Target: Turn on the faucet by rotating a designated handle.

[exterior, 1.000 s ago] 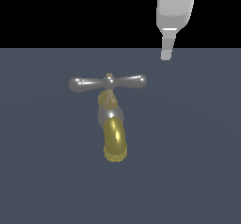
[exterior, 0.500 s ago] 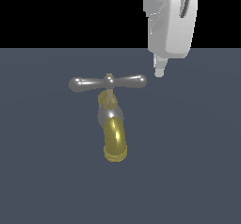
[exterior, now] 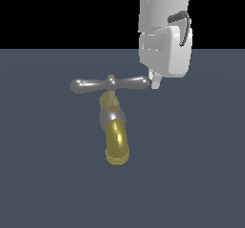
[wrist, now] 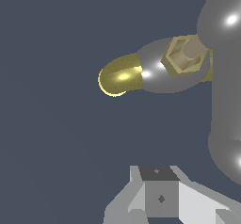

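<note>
- The faucet (exterior: 114,126) sits on the dark counter (exterior: 43,174), its gold spout (exterior: 116,145) pointing toward the exterior camera and the handle (exterior: 109,84) lying crosswise on top.
- The gripper (exterior: 155,82) hangs just beside the handle's bulbous end on the exterior view's right; whether it touches is too close to tell.
- Only one fingertip shows clearly in the exterior view, and the wrist view shows only a small part of the gripper, so I cannot tell how wide it stands.
- The step in hand looks like a push, not a grasp: set the fingertip against the side of that rounded end.
- To do it well, keep contact low on the bulb, level with the bar, so the finger does not ride over the top.
- Push along an arc about the brass hub (wrist: 184,53), not straight, or the tip may slide off the slick end.
</note>
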Motion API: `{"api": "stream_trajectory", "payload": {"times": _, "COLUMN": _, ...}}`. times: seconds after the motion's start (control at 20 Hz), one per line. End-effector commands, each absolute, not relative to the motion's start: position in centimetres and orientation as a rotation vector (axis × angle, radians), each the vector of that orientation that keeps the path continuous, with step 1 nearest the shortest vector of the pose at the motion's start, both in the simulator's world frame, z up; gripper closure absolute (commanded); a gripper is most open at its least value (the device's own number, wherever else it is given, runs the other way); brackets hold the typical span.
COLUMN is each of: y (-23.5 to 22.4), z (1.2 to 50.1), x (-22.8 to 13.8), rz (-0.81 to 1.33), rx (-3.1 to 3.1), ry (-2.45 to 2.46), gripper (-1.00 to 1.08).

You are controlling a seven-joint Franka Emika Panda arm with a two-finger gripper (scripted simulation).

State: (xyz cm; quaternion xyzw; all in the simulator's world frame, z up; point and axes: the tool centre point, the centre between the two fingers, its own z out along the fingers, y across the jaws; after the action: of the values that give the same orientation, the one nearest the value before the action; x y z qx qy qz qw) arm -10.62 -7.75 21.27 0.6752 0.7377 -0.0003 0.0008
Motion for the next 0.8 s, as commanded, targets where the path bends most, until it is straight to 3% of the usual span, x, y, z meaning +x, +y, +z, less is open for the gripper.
{"api": "stream_trajectory", "payload": {"times": 0.0, "y": -7.6, "z": 20.7, "x": -10.3, "rz": -0.001, "rx": 2.080, "ry": 2.352, "gripper": 1.08}}
{"api": "stream_trajectory", "payload": {"times": 0.75, "y": -7.2, "z": 19.8, "x": -9.7, "rz": 0.000, "rx": 2.012, "ry": 2.412, "gripper": 1.08}}
